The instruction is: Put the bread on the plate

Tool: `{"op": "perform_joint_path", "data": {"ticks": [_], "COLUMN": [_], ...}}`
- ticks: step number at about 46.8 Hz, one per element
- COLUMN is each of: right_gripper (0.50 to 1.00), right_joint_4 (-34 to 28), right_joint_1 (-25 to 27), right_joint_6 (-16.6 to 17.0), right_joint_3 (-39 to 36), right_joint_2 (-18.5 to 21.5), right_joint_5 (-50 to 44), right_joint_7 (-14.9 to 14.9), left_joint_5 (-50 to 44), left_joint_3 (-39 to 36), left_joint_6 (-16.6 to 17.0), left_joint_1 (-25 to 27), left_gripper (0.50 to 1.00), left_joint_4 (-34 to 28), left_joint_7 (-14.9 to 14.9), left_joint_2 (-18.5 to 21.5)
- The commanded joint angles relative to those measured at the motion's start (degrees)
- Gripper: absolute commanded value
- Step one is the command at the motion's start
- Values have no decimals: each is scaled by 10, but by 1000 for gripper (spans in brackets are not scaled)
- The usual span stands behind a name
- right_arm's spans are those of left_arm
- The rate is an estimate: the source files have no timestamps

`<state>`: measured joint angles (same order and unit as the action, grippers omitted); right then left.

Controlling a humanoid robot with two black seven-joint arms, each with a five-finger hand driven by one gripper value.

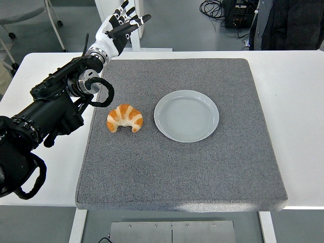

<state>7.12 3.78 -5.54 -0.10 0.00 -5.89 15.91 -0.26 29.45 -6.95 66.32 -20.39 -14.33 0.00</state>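
Golden croissant (125, 118) lies left of the empty plate (186, 115), long axis sideways; the left hand (119, 28), fingers spread and holding nothing, hovers well beyond it.

Bright, even light; sharp focus

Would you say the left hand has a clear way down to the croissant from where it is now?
Probably yes. The left hand is raised beyond the far left corner of the grey mat, fingers spread and empty. The croissant lies alone on the mat, left of the empty plate, with nothing between it and the hand.
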Motion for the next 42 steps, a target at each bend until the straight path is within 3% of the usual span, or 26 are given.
{"op": "perform_joint_path", "data": {"ticks": [1, 25, 36, 42], "right_gripper": [1000, 1000, 1000, 1000], "right_joint_4": [0, 0, 0, 0], "right_joint_1": [0, 0, 0, 0], "right_joint_6": [0, 0, 0, 0], "right_joint_3": [-1, 0, 0, 0], "right_joint_2": [0, 0, 0, 0], "right_joint_5": [0, 0, 0, 0], "right_joint_7": [0, 0, 0, 0], "left_joint_5": [0, 0, 0, 8], "left_joint_3": [-1, 5, -1, -13], "left_joint_6": [1, 3, 49, 49], "left_joint_1": [-1, -1, 6, 6], "left_gripper": [999, 999, 999, 999], "left_joint_4": [0, 0, 0, -32], "left_joint_7": [-1, 8, 8, 9], "left_joint_2": [0, 0, 0, 0]}}
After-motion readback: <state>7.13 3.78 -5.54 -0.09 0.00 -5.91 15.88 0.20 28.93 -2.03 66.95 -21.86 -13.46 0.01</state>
